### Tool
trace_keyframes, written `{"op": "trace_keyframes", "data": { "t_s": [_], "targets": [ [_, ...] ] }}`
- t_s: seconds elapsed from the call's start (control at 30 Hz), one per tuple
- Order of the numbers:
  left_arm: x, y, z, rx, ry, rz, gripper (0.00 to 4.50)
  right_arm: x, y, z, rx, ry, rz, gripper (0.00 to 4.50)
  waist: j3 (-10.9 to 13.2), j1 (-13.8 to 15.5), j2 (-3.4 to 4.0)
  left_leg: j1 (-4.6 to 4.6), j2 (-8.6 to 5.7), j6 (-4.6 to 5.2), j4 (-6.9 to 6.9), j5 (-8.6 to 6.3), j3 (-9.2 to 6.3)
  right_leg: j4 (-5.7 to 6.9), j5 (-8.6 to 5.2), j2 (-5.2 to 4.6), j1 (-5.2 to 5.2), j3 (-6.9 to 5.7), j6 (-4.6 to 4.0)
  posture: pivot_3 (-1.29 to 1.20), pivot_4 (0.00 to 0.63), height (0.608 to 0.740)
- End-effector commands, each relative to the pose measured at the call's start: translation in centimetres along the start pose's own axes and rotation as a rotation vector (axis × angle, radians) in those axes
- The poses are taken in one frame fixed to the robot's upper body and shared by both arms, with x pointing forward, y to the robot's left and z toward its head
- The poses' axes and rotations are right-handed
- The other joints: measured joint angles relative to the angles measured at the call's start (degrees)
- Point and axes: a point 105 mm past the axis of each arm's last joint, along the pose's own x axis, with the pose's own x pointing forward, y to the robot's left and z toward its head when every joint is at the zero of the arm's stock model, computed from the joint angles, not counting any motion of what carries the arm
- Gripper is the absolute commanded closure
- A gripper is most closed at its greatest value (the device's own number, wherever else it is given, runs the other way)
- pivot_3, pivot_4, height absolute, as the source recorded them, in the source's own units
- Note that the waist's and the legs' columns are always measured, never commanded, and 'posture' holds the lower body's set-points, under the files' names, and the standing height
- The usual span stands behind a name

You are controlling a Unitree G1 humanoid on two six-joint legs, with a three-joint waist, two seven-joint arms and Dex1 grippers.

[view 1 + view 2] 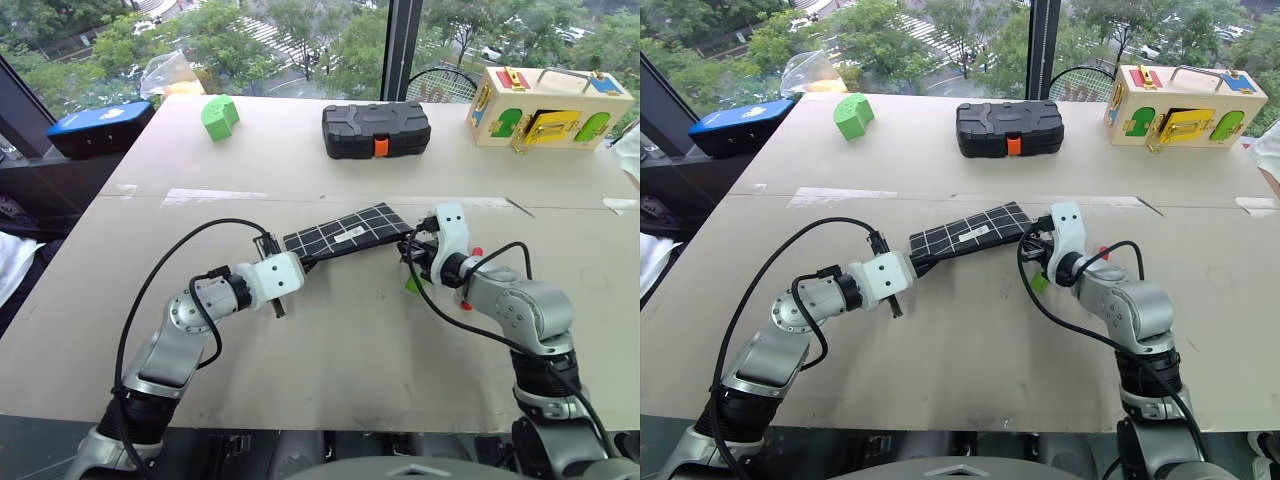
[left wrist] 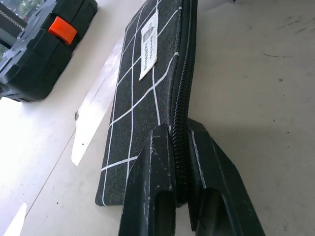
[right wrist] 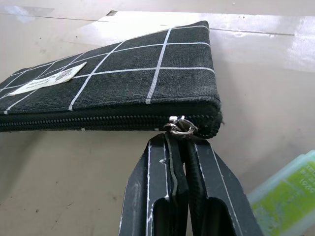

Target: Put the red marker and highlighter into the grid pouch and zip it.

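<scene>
1. Grid pouch (image 1: 348, 233): we record a flat black fabric pouch with white grid lines and a small white label, held between the two arms and slightly raised at one end over the table (image 1: 330, 340). Its zipper runs shut along the length we can see; we cannot tell what is inside.
2. Left gripper (image 2: 178, 162): fingers pressed together on the zipper edge at the pouch's near-left corner.
3. Right gripper (image 3: 181, 145): fingers pinched tight on the zipper pull, just under the small metal slider (image 3: 181, 127) at the pouch's right end.
4. Highlighter (image 3: 288, 199): we note a chunky light-green pen lying on the table just beside the right gripper, outside the pouch.
5. Red marker (image 1: 477, 251): only a small red tip shows behind the right wrist, on the table; outside the pouch.
6. Black hard case (image 1: 376, 130): closed, with an orange latch, at the far middle of the table.
7. Wooden latch box (image 1: 545, 106): far right, with coloured doors and locks.
8. Green block (image 1: 219, 116): far left of the case.
9. Blue device (image 1: 100, 126): at the table's far-left edge.
10. Surface and room: pale board tabletop, taped seams; a window behind, with trees outside.
</scene>
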Motion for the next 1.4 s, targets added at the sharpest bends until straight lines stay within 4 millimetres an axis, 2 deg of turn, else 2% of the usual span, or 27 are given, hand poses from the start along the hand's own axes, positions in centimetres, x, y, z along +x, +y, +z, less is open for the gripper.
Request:
{"op": "trace_keyframes", "data": {
  "t_s": [0.03,0.23,0.43,0.6,0.73,0.87,1.13,1.3,1.4],
  "targets": [
    [0.0,0.6,1.5,0.037,-0.054,0.029,4.5,-0.9,1.4,1.7,-0.034,-0.063,0.078,4.43,0.01,0.0,0.01,0.0,0.0,0.0,0.0,0.0,0.0,0.0,0.0,0.0,0.0,0.0,0.0,0.0,0.15,0.74],
    [0.6,0.9,1.8,0.051,-0.06,0.039,4.5,-1.6,4.1,1.5,-0.017,-0.047,0.246,4.43,0.01,0.05,0.01,-0.01,0.02,0.02,-0.01,-0.01,-0.01,-0.01,0.0,0.0,0.0,-0.01,0.0,0.0,0.15,0.74],
    [1.1,1.0,2.4,0.063,-0.072,0.034,4.5,-1.8,5.9,1.4,-0.017,-0.023,0.342,4.43,0.01,0.04,0.0,-0.01,0.01,0.04,-0.01,-0.03,-0.01,-0.02,0.0,0.0,0.0,-0.01,0.0,0.0,0.15,0.74],
    [1.4,1.7,2.8,0.05,-0.082,0.061,4.5,-1.0,7.1,0.7,-0.02,0.011,0.371,4.43,0.01,0.03,0.01,-0.01,0.02,0.04,-0.02,-0.03,-0.01,-0.02,0.0,0.01,-0.01,-0.02,0.0,0.0,0.15,0.74],
    [1.6,2.5,3.0,0.022,-0.086,0.096,4.5,-0.9,7.3,0.5,-0.025,0.027,0.385,4.43,0.01,0.06,0.0,-0.02,0.01,0.03,-0.02,-0.02,-0.01,-0.03,0.0,0.01,-0.01,-0.02,0.0,0.0,0.15,0.74],
    [1.9,1.8,3.2,0.033,-0.097,0.074,4.5,-0.3,7.5,0.9,-0.024,0.024,0.384,4.43,0.01,0.04,-0.01,-0.02,0.01,0.03,-0.02,-0.02,-0.01,-0.04,0.0,0.01,-0.01,-0.02,0.0,0.0,0.15,0.74],
    [2.9,0.5,4.3,0.047,-0.141,0.042,4.5,2.8,10.9,1.5,-0.027,0.032,0.459,4.43,0.01,-0.01,0.0,-0.02,0.02,-0.01,-0.05,0.0,-0.01,-0.02,0.0,0.03,-0.03,-0.03,0.0,0.0,0.15,0.74],
    [3.2,0.7,4.4,0.042,-0.141,0.055,4.5,2.9,12.2,1.0,-0.042,0.054,0.514,4.43,0.02,0.05,0.0,-0.06,0.0,-0.01,-0.06,0.01,0.01,-0.07,0.01,-0.01,-0.02,-0.04,0.0,0.0,0.15,0.74],
    [3.3,0.8,4.2,0.022,-0.134,0.068,4.5,2.7,12.1,1.0,-0.076,0.04,0.521,4.43,0.02,-0.02,0.01,-0.06,0.0,-0.02,-0.06,0.01,0.01,-0.07,0.01,-0.01,-0.02,-0.05,0.01,0.0,0.15,0.74]
  ]
}}
